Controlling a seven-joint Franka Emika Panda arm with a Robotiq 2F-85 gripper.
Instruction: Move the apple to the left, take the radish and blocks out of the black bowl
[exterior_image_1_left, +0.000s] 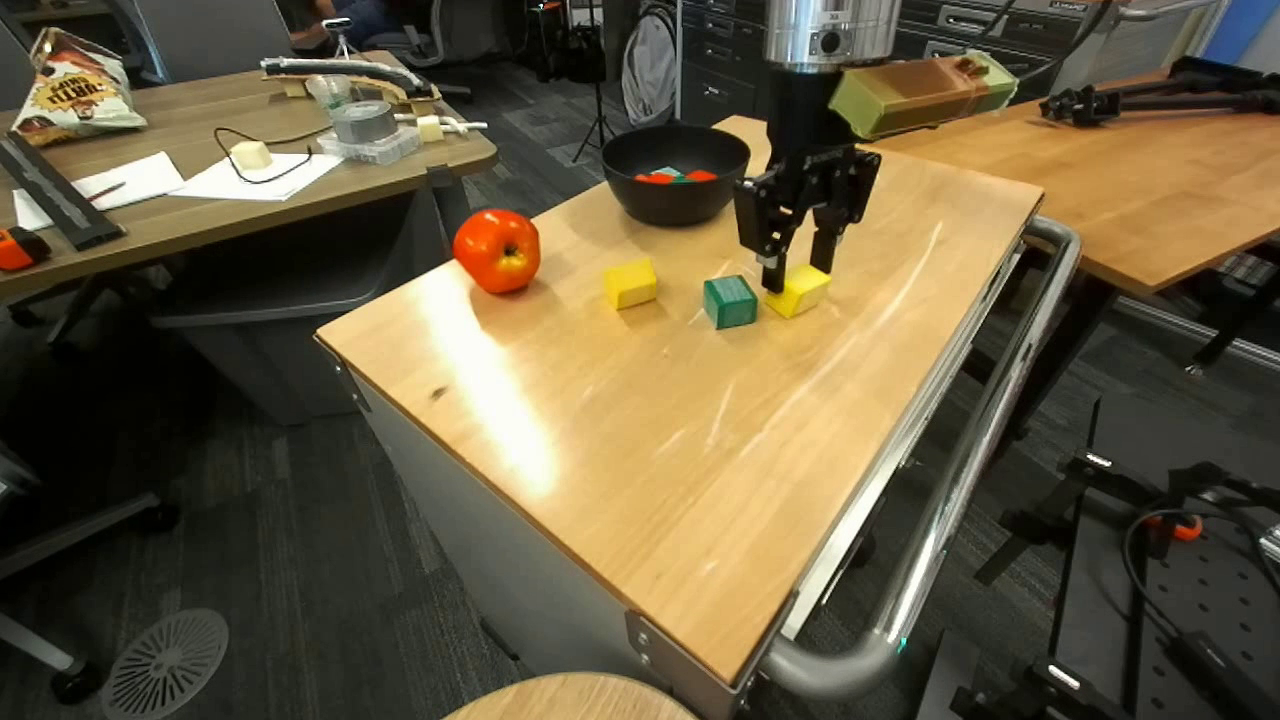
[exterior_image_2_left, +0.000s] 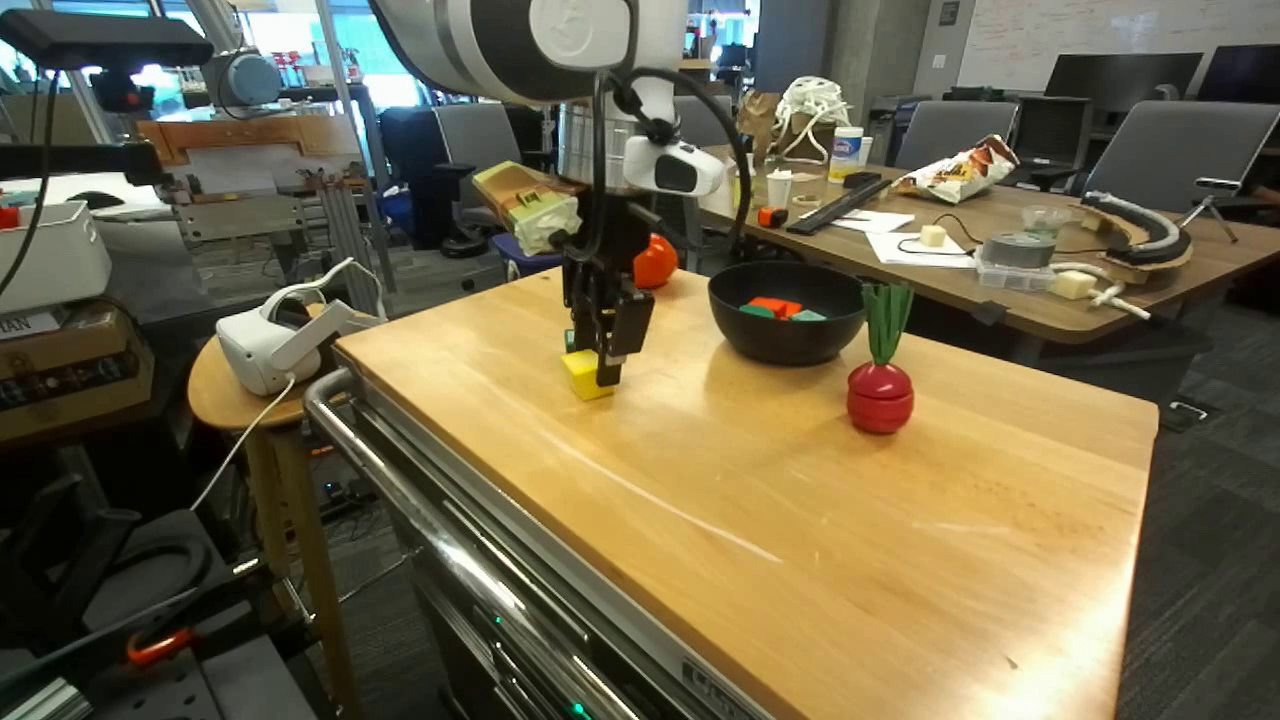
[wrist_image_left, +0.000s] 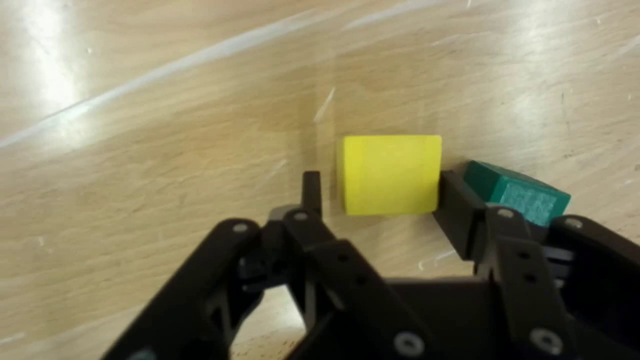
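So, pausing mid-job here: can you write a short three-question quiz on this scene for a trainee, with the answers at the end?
1. Multiple choice: which colour of block does the tool straddle? A) red; B) yellow; C) green.
2. Open question: which colours of block show inside the black bowl?
3. True or false: the radish is inside the black bowl.

Key:
1: B, the yellow block.
2: Red and green; red and green blocks show there.
3: False; the radish stands upright on the wooden tabletop, outside the black bowl.
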